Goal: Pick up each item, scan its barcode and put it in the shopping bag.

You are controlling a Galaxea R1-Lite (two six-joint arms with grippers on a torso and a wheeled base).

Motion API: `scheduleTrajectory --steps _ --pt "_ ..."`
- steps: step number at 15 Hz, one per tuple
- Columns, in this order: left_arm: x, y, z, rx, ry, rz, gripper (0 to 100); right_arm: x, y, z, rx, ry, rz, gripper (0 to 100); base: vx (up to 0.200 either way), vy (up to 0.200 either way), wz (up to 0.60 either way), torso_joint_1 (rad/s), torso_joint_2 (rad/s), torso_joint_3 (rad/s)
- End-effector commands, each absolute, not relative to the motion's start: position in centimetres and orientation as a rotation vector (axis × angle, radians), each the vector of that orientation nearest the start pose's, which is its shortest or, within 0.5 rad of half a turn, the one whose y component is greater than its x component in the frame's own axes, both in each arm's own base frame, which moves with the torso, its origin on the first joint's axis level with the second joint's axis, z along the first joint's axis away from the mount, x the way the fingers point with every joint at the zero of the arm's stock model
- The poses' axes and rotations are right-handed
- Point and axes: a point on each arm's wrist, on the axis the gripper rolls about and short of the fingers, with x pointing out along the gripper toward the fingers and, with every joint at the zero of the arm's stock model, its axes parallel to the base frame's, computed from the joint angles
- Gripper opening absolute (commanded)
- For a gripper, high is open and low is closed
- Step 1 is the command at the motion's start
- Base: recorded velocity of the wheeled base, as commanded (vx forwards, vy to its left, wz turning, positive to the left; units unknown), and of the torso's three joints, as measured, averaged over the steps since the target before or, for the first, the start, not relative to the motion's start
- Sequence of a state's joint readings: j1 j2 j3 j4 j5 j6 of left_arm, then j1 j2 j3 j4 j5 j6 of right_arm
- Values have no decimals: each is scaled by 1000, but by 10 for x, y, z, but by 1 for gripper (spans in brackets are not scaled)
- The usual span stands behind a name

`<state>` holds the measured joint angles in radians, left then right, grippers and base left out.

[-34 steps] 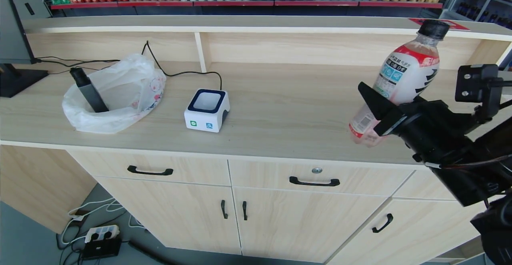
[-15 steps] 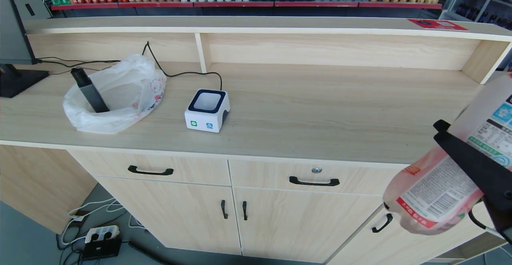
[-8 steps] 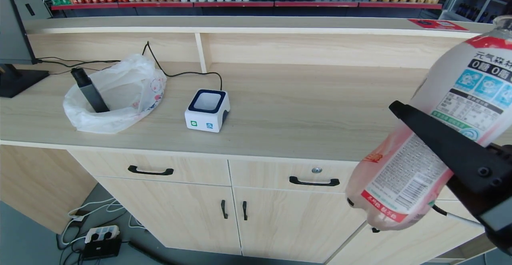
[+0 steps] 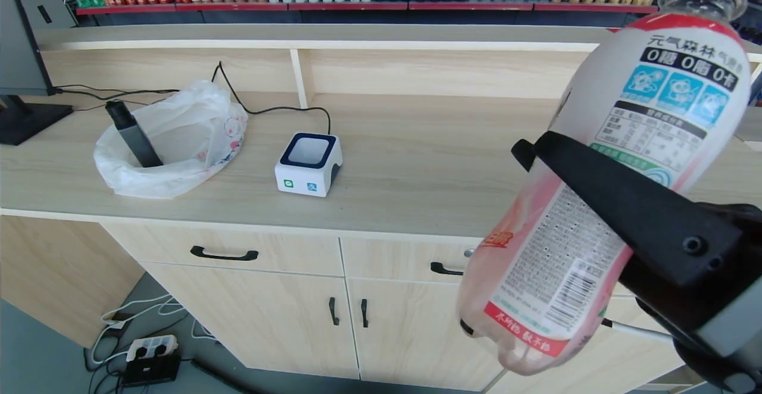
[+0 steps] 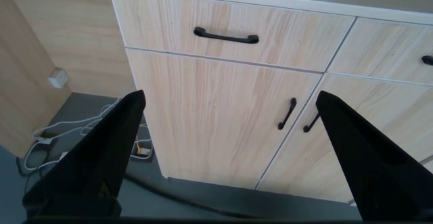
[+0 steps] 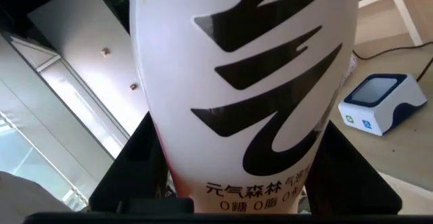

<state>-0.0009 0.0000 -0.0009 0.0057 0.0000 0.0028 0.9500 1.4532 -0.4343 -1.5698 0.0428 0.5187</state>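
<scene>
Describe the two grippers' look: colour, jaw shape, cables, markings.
Left gripper: two matte black jaws, flat wedges tapering to blunt tips, no markings visible. Right gripper: the same black wedge jaws, with two screw heads near one jaw's base and a thin pale cable running beneath it.

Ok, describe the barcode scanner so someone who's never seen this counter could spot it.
Find the long pale wooden counter in front of the drinks shelf. Near its front edge, just right of the crumpled white shopping bag, sits the barcode scanner. It is the only small white cube there, with a dark blue frame around its top window and a black cable trailing behind.
</scene>
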Motion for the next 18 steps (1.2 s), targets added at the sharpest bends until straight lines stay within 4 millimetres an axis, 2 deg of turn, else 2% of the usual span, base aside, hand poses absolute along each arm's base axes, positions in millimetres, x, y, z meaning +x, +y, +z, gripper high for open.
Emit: scheduleTrajectory --steps 1,6,10,18 --pt "-23 0 75 3 5 -2 100 122 172 247 765 -250 1104 0 0 0 0 0 0 0" --pt "-23 0 75 3 5 -2 100 120 172 251 801 -248 1116 0 0 0 0 0 0 0" --pt "-23 0 75 3 5 0 100 109 172 257 806 -265 1173 0 0 0 0 0 0 0" --pt "-23 0 75 3 5 0 100 108 172 258 796 -269 1198 0 0 0 0 0 0 0"
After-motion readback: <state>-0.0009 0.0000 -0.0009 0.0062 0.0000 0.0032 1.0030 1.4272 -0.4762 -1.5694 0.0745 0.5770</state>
